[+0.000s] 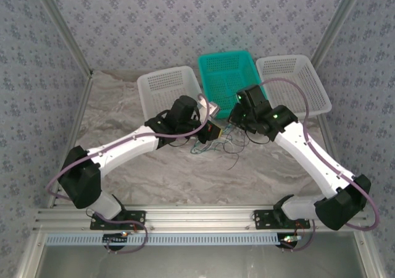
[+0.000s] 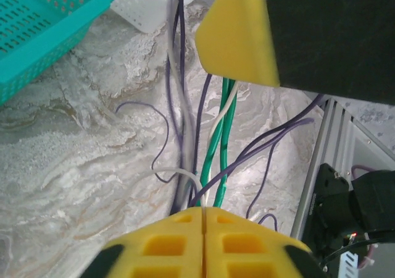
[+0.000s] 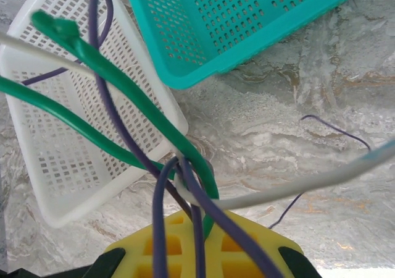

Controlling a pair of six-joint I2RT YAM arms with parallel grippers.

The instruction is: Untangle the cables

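The cables (image 1: 217, 143) form a thin tangle of green, purple and whitish wires on the marbled table, strung between both grippers. My left gripper (image 1: 213, 128) is shut; in the left wrist view its yellow jaws (image 2: 203, 211) pinch a whitish wire (image 2: 215, 126), and green cables (image 2: 217, 148) and purple ones (image 2: 180, 74) run up toward the right gripper's yellow finger (image 2: 237, 31). My right gripper (image 1: 237, 114) is shut too; its jaws (image 3: 200, 219) clamp a knot of green cable (image 3: 123, 83), purple cable (image 3: 105, 99) and a whitish wire (image 3: 308, 182).
Three baskets stand side by side at the back: a white one (image 1: 162, 83), a teal one (image 1: 225, 68) and another white one (image 1: 296, 80). The right wrist view has the white basket (image 3: 62, 136) and teal basket (image 3: 247, 25) close by. Loose wire ends trail onto the table (image 1: 234, 160).
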